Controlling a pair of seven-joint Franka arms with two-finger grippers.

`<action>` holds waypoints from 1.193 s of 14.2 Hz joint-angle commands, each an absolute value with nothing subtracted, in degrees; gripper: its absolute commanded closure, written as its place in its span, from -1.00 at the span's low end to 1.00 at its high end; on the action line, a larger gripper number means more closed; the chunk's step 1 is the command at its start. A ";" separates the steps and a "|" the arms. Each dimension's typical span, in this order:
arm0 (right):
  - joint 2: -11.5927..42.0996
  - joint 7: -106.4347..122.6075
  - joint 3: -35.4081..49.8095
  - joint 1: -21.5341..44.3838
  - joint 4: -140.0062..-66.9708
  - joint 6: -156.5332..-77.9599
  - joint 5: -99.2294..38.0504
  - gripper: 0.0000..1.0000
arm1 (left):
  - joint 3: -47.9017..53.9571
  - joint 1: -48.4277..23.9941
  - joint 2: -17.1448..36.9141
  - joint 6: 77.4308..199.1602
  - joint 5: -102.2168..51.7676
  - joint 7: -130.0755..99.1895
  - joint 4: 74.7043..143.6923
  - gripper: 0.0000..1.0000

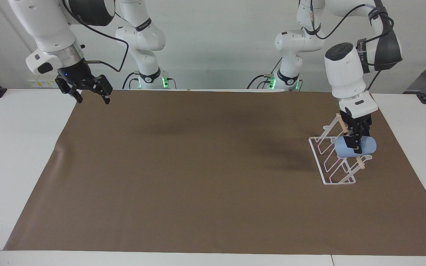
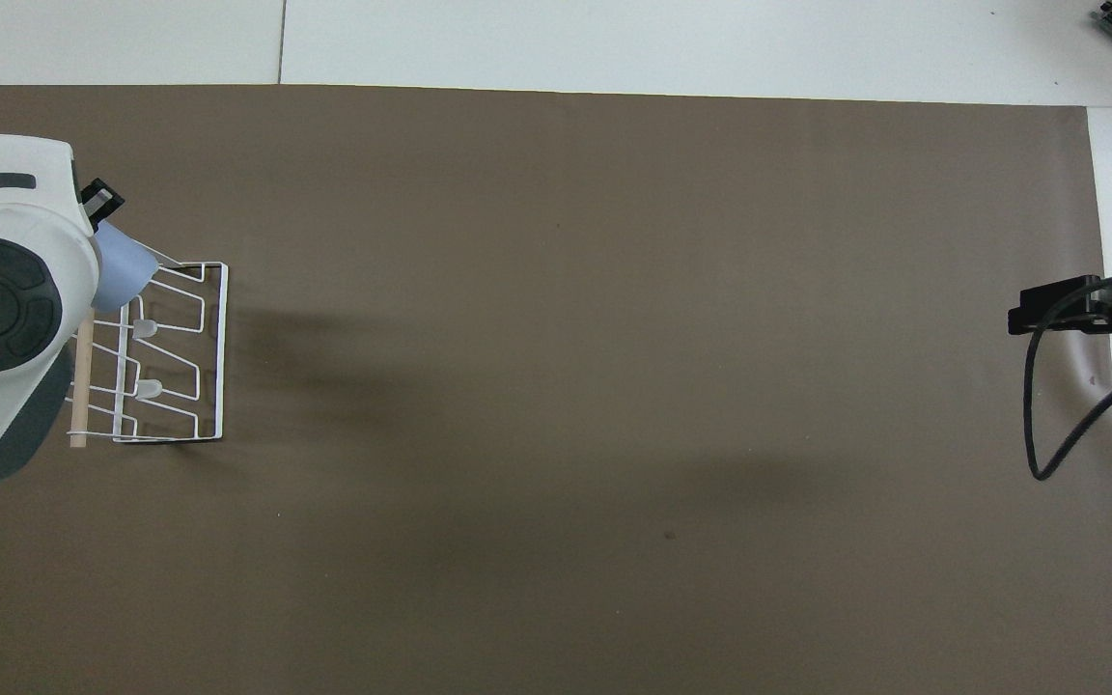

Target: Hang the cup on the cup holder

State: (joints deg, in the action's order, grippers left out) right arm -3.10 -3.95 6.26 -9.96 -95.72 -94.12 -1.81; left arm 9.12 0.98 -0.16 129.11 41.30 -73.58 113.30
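Note:
The light-blue cup (image 1: 367,146) (image 2: 124,276) lies on its side in the air, with my left gripper (image 1: 355,147) shut on it from above. It hangs over the slanted prongs of the white wire cup holder (image 1: 340,183) (image 2: 222,347), close to the wooden dowel (image 1: 361,162) (image 2: 81,386). Whether the cup touches a prong I cannot tell. In the overhead view the left wrist hides most of the cup, and one finger (image 2: 100,203) sticks out. My right gripper (image 1: 94,96) (image 2: 1063,307) waits open and holds nothing, raised over the mat's corner by the right arm's base.
A brown mat (image 1: 198,166) covers most of the white table (image 1: 17,147). The cup holder stands on it toward the left arm's end. A black cable (image 2: 1034,425) loops down from the right arm.

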 commanded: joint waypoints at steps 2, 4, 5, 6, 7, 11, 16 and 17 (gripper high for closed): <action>-4.48 -7.21 6.59 -10.28 -98.08 -96.32 -1.32 -1.00 | 8.61 -0.09 0.27 127.97 43.42 -74.97 112.94 1.00; -4.48 -6.94 6.59 -10.55 -98.17 -96.68 -1.32 -1.00 | 8.70 -0.26 0.26 128.32 43.42 -76.02 113.73 1.00; -4.48 -6.94 6.59 -10.55 -98.17 -96.68 -1.32 -1.00 | 8.61 -0.79 0.26 128.32 43.42 -76.55 114.25 1.00; -4.48 -6.94 6.59 -10.46 -98.17 -96.68 -1.32 -1.00 | 8.70 -0.96 0.26 128.32 43.50 -77.07 114.69 1.00; -4.48 -6.94 6.59 -10.46 -98.17 -96.68 -1.23 -1.00 | 8.70 -0.97 0.26 128.41 43.51 -77.60 115.05 1.00; -4.57 -6.86 6.59 -10.55 -98.17 -96.59 -1.32 -1.00 | 8.61 -0.97 0.26 129.55 46.05 -79.01 116.72 1.00; -4.57 -2.47 6.59 -10.72 -98.17 -96.59 -1.32 -1.00 | 8.61 -2.20 1.75 125.60 47.46 -79.97 111.28 1.00; -4.57 -1.85 6.59 -10.90 -98.17 -96.59 -1.32 -1.00 | 8.61 -2.20 1.93 126.29 47.72 -82.68 111.36 1.00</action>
State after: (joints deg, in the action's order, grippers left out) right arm -3.12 -4.32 6.26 -10.08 -96.37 -95.23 -1.81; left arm 9.20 -0.81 0.34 127.68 45.71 -78.83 113.49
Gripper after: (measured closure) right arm 0.000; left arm 0.264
